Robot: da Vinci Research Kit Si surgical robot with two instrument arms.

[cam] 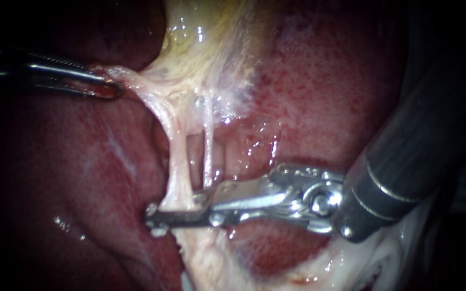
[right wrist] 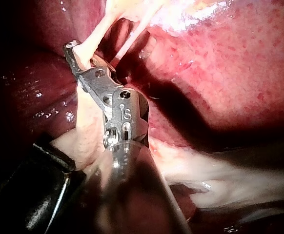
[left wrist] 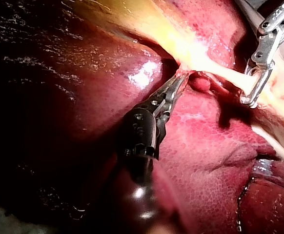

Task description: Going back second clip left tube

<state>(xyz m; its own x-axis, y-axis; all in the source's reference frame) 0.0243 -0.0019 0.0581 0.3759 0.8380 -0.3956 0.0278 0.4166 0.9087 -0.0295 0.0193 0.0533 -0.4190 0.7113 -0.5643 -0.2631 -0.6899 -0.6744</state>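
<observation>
Liver (cam: 341, 81): is being shown as the bed of the whole scene, dark red and finely speckled, wet, with small bright glints being thrown back from its surface.
Surroundings: nothing of the room is being shown, and the edges of the endoscope view are being lost in darkness.
Gallbladder (cam: 200, 32): is being seen as yellowish, glistening tissue above the tubes, narrowing downward into pale strands.
Left tube (cam: 179, 167): is being stretched as the thicker pale band running down from the gallbladder. Its lower end is being crossed by the jaws of the right instrument.
Right tube (cam: 207, 151): is being seen as a thinner pale strand just beside the left tube, with a dark slit between the two.
Right instrument (cam: 157, 215): is being seen on a thick dark shaft (cam: 405, 161) from the right. Its metal jaws are being held slightly apart, with the left tube lying between them, one jaw in front of it and one behind. A narrow gap between the jaws is being shown in the right wrist view, and the tube is not being visibly squeezed.
Left instrument (cam: 109, 86): is being seen from the left. Its slim jaws are being pressed together on pale tissue (cam: 136, 81) at the foot of the gallbladder, and this tissue is being drawn taut toward the left.
Whitish tissue (cam: 368, 258): is being seen lying wet on the liver under the right instrument's shaft.
</observation>
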